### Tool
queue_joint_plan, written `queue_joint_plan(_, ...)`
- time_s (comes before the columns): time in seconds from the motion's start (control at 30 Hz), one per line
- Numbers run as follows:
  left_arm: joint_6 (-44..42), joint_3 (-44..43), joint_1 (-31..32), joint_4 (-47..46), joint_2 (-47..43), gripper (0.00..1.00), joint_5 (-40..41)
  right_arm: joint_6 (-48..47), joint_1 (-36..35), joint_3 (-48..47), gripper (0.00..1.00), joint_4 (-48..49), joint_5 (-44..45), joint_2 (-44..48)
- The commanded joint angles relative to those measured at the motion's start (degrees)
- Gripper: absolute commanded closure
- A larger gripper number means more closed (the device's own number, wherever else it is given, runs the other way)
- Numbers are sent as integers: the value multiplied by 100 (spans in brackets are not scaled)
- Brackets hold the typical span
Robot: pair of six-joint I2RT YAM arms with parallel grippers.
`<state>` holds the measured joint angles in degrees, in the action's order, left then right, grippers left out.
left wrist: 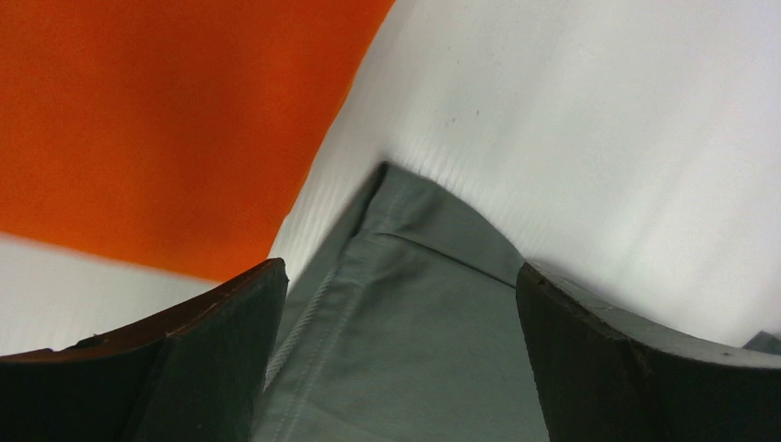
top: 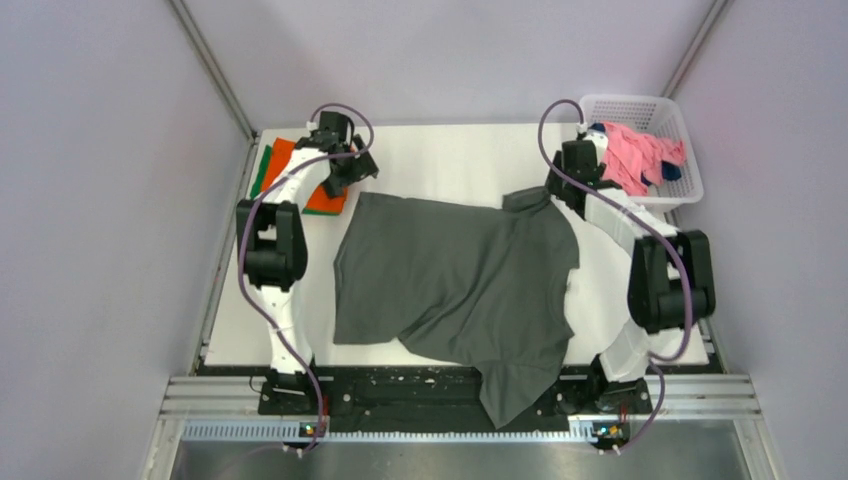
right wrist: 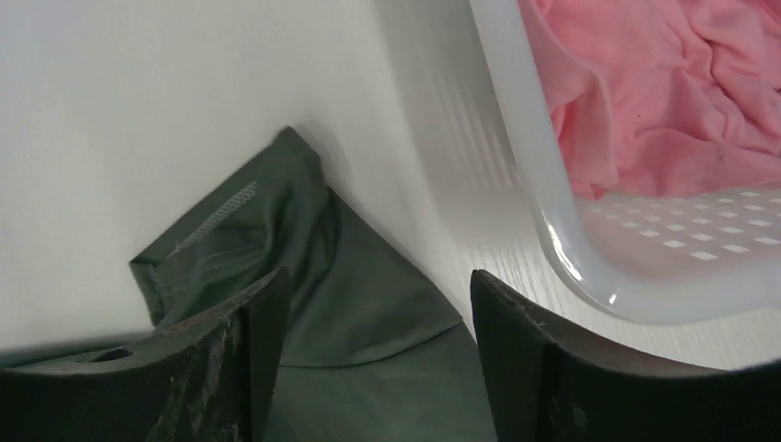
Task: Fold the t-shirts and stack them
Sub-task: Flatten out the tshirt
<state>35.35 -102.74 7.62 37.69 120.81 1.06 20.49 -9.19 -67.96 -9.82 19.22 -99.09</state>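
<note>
One folded orange cloth t-shirt (top: 282, 160) lies at ten o'clock. The dark olive-grey t-shirt (top: 460, 285) and a pink t-shirt (top: 635, 160) are unfolded. Both pairs of jaws stand apart, empty.

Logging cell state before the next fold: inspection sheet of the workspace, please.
Surface: white table, flat.
Job's things: grey t-shirt spread out, rumpled, one part hanging over the near edge; orange t-shirt folded on green t-shirt, far left; pink t-shirt and navy cloth in white basket.
Clutter: nothing seen.
Grippers: left gripper open over the grey tee's far-left corner; right gripper open over its far-right corner.
Cables: purple cables looped along both arms.
Surroundings: plain walls; metal rail in front.
</note>
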Motion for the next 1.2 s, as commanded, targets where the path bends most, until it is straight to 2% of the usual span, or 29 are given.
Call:
queue_joint_plan(0.0, -71, -86, 91, 51, -571, 1, -536, 122, -10, -372, 14, 480, -49, 298)
queue_joint_plan(0.03, -59, 206, 91, -177, -792, 1, -597, 110, -12, -248, 12, 531, -70, 377)
queue_joint_plan(0.07, -52, 508, 91, -317, -962, 1, -663, 108, -8, -118, 3, 533, -112, 454)
queue_joint_plan(0.1, -35, 765, 91, -403, -1122, 1, -727, 85, -9, -25, 2, 509, -179, 531)
queue_joint_plan(0.27, -1, 2207, 260, -607, -2107, 1, -871, 179, -7, 673, 1, 296, -1090, 1143)
queue_joint_plan(0.4, 21, 3333, 804, -790, -3013, 1, -639, 448, -40, 1601, 1, 392, -2083, 1875)
queue_joint_plan(0.5, 161, 4026, 1219, -983, -3479, 1, -514, 632, -83, 2176, 1, 451, -2391, 2222)
queue_joint_plan(0.6, 285, 4491, 1325, -1100, -3679, 1, -469, 729, -113, 2490, 1, 407, -2454, 2324)
queue_joint_plan(0.83, 317, 4904, 1322, -1173, -3219, 1, -197, 948, -111, 2609, 1, 488, -2214, 1804)
queue_joint_plan(1.0, 273, 4527, 1240, -1013, -2411, 1, 133, 904, -93, 2233, 1, 372, -1513, 1102)
queue_joint_plan(1.17, 115, 3983, 927, -848, -1811, 1, 324, 778, 52, 1495, 1, 273, -1203, 262)
